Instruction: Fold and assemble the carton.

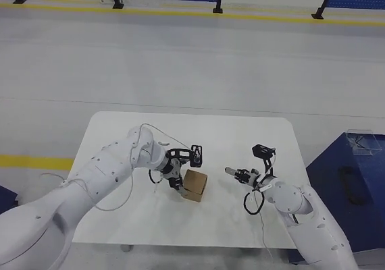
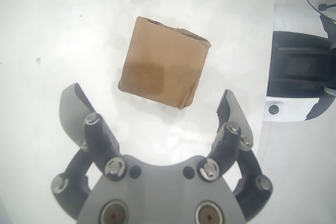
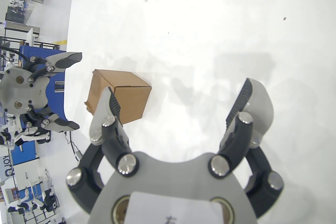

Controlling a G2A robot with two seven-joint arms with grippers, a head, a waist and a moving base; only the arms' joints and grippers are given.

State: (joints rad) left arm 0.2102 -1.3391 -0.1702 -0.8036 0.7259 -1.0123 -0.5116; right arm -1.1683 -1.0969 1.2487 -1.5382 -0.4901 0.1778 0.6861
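A small brown cardboard carton (image 1: 194, 184) stands as a closed cube on the white table (image 1: 118, 128), near the table's middle. In the left wrist view the carton (image 2: 164, 62) lies just beyond my left gripper (image 2: 152, 96), whose fingers are spread open and not touching it. From the top, the left gripper (image 1: 177, 177) hovers just left of the carton. My right gripper (image 3: 178, 96) is open with nothing in it, a short way to the right of the carton (image 3: 123, 93). The right gripper (image 1: 236, 173) points toward the carton from the right.
The table's front edge runs well below the carton. A dark blue cabinet (image 1: 361, 189) stands off the table's right side. Bare table surface stretches behind the carton and between the two grippers. The left gripper (image 3: 60, 93) shows beyond the carton in the right wrist view.
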